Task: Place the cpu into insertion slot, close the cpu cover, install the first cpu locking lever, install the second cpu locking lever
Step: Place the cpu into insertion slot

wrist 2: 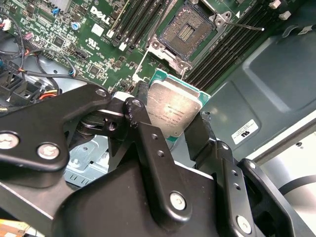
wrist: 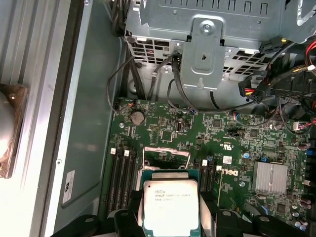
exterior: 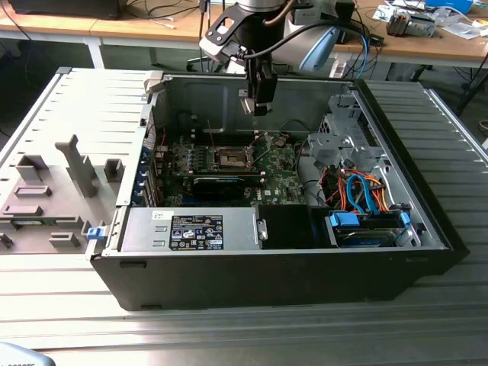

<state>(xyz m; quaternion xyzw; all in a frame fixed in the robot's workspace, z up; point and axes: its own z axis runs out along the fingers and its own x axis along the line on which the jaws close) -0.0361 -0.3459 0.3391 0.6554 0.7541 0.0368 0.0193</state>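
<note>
A big grey table [exterior: 446,145] made of metal slats holds a black computer case [exterior: 267,282]. The case lies on its side with the lid off, so you can see right in. The arm [exterior: 313,38] comes down from above, over the back wall of the case. A silver box with a label [exterior: 191,229] sits along the near wall of the case. A green board [exterior: 278,183] lies flat on the case floor, and orange and blue wires bunch up toward the exterior view's right. The gripper [exterior: 261,107] hangs in the air above the board, well apart from it. Its two black fingers [wrist 2: 148,143] are close together and pinch the cpu [wrist 2: 173,111] by two of its sides. The cpu is held off the board with its pale shiny face toward the second wrist camera. The slot [wrist 2: 190,30] sits in the middle of the board between rows of long black slots. It is open, and its dark middle is bare. In the first wrist view the cpu [wrist: 170,205] hides part of the slot [wrist: 165,157] behind it.
</note>
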